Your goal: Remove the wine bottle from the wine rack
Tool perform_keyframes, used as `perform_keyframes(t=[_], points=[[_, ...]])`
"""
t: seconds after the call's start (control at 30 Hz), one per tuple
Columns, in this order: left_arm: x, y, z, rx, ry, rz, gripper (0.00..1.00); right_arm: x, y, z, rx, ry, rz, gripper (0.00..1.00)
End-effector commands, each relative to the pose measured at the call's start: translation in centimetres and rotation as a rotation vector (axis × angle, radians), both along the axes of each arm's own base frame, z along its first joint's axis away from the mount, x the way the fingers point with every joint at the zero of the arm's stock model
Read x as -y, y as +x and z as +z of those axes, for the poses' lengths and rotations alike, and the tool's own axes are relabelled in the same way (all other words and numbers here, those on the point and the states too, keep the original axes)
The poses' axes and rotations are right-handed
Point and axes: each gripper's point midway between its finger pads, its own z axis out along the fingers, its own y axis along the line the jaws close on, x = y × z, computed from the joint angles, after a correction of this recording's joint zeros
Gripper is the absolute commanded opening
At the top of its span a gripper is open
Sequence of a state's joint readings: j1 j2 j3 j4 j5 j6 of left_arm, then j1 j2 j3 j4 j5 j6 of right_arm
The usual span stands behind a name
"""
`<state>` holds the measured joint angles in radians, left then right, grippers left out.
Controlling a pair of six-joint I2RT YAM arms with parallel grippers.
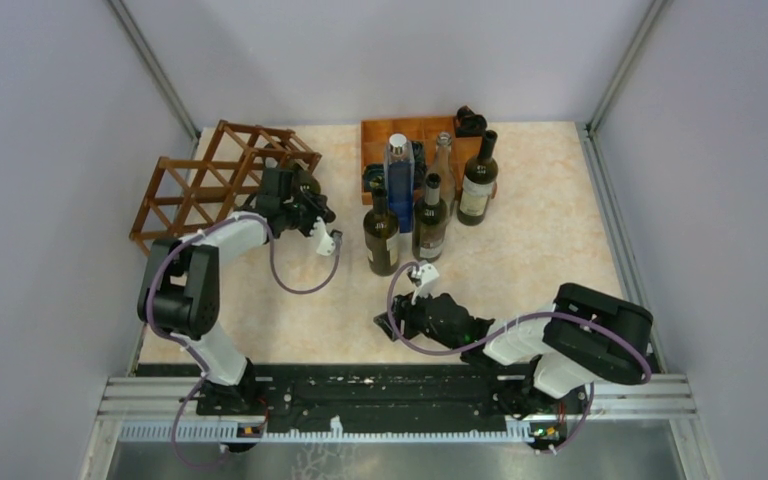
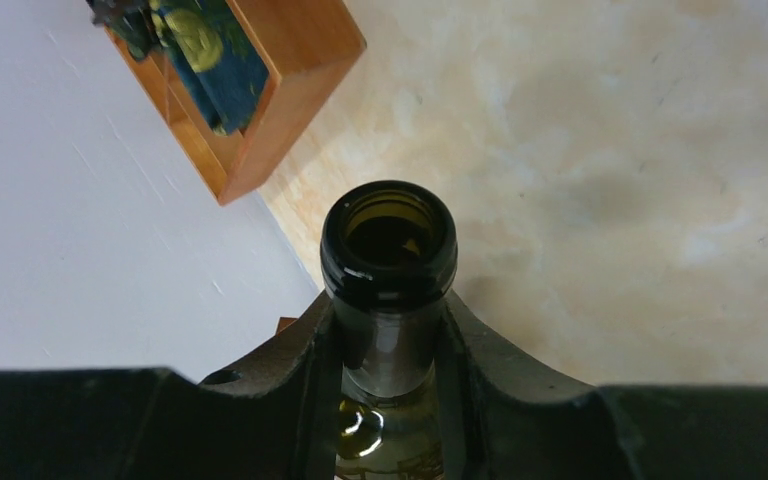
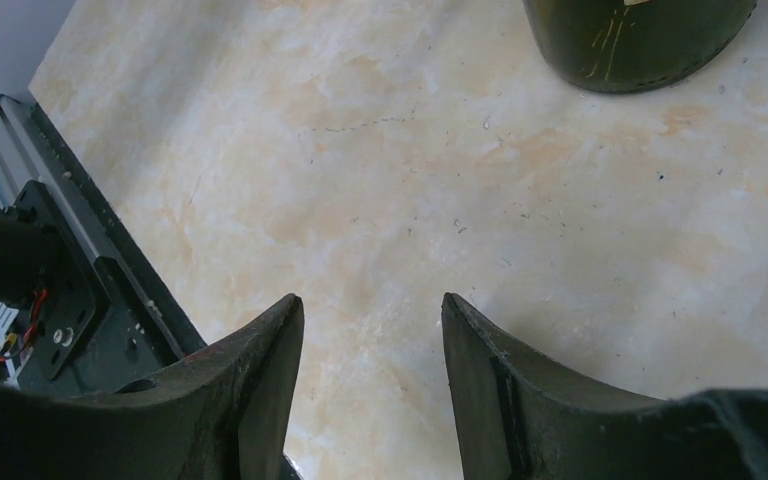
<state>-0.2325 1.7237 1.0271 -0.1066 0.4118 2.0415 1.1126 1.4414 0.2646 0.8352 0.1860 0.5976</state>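
The wine rack (image 1: pixel 205 185), a reddish-brown lattice of diamond cells, stands at the back left by the wall. My left gripper (image 1: pixel 298 200) is at the rack's right end, shut on the neck of a dark green wine bottle (image 1: pixel 307 184). In the left wrist view the left gripper (image 2: pixel 389 310) clamps the neck just below the open mouth of the wine bottle (image 2: pixel 389 262). The bottle's body is hidden under the gripper. My right gripper (image 1: pixel 388 326) is open and empty, low over the table in front; the right wrist view shows the right gripper (image 3: pixel 372 312) with bare table between its jaws.
An orange-brown compartment tray (image 1: pixel 375 135) stands at the back centre, also visible in the left wrist view (image 2: pixel 295 95). Several upright bottles stand in front of it, among them a blue one (image 1: pixel 399 185) and dark ones (image 1: pixel 381 235) (image 1: pixel 478 182). A bottle base (image 3: pixel 640 45) is ahead of my right gripper.
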Motion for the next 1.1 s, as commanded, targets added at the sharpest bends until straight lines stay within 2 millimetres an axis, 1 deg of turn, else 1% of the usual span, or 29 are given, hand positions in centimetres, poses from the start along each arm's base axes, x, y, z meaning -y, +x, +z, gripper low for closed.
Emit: perform_keyframes(t=[0.0,0.13,0.27,0.4,0.5,0.57,0.73,0.77,0.83,0.87,0.9,0.97,1.07], points=[[2.4,-1.5,3.3,0.073,-0.077,-0.107,0.0,-1.4,0.4,2.8,0.041,0.07,-0.01,0.53],[2.3,-2.3,4.5,0.076,-0.093,-0.107,0.0,-1.2,0.5,3.0,0.049,0.07,-0.019,0.53],[1.8,-4.4,3.3,0.088,-0.036,-0.152,0.0,-1.2,0.5,3.0,0.047,0.072,-0.019,0.53],[1.3,-7.1,1.5,0.112,0.042,-0.226,0.0,-1.2,0.3,3.2,0.05,0.076,-0.016,0.53],[1.1,-8.7,0.9,0.129,0.057,-0.259,0.0,-1.1,0.2,3.3,0.051,0.076,-0.017,0.53],[0.8,-9.4,0.2,0.12,0.075,-0.257,0.0,-1.0,0.2,3.4,0.052,0.078,-0.017,0.53],[-0.1,-10.1,-1.8,0.086,0.118,-0.241,0.0,-1.0,0.1,3.4,0.053,0.077,-0.017,0.54],[-0.2,-10.0,-2.1,0.091,0.125,-0.239,0.03,-1.0,0.1,3.5,0.052,0.078,-0.018,0.54],[-0.5,-9.9,-2.8,0.084,0.14,-0.228,0.24,-0.9,0.2,3.5,0.052,0.078,-0.021,0.54],[-0.6,-9.7,-3.1,0.079,0.146,-0.221,0.36,-0.9,0.2,3.4,0.052,0.076,-0.022,0.54],[-0.6,-9.5,-3.2,0.076,0.143,-0.212,0.44,-0.9,0.2,3.5,0.052,0.076,-0.023,0.54],[-0.6,-9.1,-3.1,0.069,0.134,-0.195,0.52,-0.8,0.2,3.4,0.051,0.072,-0.025,0.55],[-0.6,-8.4,-2.8,0.052,0.113,-0.167,0.55,-0.8,0.3,3.2,0.051,0.068,-0.027,0.55]])
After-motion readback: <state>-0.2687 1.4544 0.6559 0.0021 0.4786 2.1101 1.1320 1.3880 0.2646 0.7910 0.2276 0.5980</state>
